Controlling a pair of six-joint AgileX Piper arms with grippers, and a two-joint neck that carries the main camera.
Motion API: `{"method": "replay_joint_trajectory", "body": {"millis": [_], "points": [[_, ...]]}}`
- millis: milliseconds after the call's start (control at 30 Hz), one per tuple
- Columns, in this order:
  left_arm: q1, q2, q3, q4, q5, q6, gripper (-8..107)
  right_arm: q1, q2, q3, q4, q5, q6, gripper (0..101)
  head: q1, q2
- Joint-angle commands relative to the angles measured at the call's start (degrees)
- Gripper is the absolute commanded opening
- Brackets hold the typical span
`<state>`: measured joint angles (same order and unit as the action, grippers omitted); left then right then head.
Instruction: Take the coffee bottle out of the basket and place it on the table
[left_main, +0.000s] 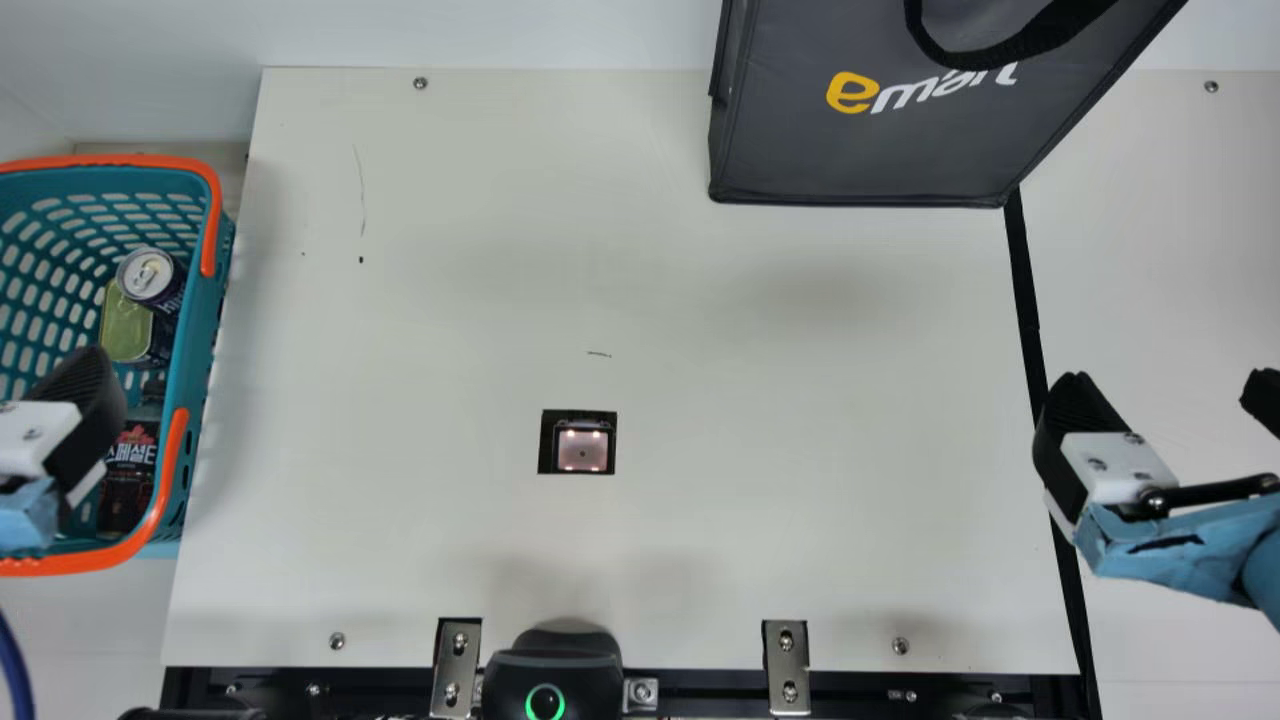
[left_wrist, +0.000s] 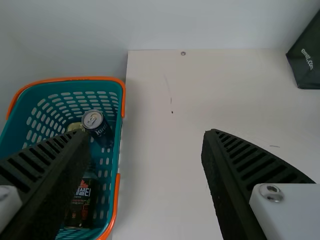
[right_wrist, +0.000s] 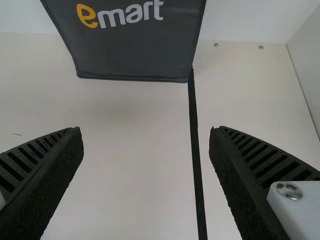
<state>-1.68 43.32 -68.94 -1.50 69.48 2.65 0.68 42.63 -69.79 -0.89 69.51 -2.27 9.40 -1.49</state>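
Basket (left_main: 197, 340) and bag (left_main: 880, 150) partly beyond the main view's edges

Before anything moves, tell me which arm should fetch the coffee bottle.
Left, I'd say. The coffee bottle is in the basket at the table's left, and the left gripper hangs open and empty by it. The right gripper is across the table, far from it.

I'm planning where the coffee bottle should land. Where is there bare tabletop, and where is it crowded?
Bare table shows between the basket and the square inset, and between that inset, the gray bag and the black strip. The basket's table side is crowded: dark can, tin, coffee bottle; the left hand partly overlaps it.
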Motion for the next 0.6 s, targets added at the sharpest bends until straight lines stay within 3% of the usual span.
{"method": "replay_joint_trajectory", "body": {"millis": [0, 467, 567], "points": [[0.0, 0.0, 0.0, 0.0, 0.0, 0.0, 90, 0.0, 0.0, 0.0, 0.0, 0.0, 0.0, 91, -1.5, 1.2], [0.0, 0.0, 0.0, 0.0, 0.0, 0.0, 90, 0.0, 0.0, 0.0, 0.0, 0.0, 0.0, 91, -1.5, 19.9], [0.0, 0.0, 0.0, 0.0, 0.0, 0.0, 90, 0.0, 0.0, 0.0, 0.0, 0.0, 0.0, 91, -1.5, 19.9]]}}
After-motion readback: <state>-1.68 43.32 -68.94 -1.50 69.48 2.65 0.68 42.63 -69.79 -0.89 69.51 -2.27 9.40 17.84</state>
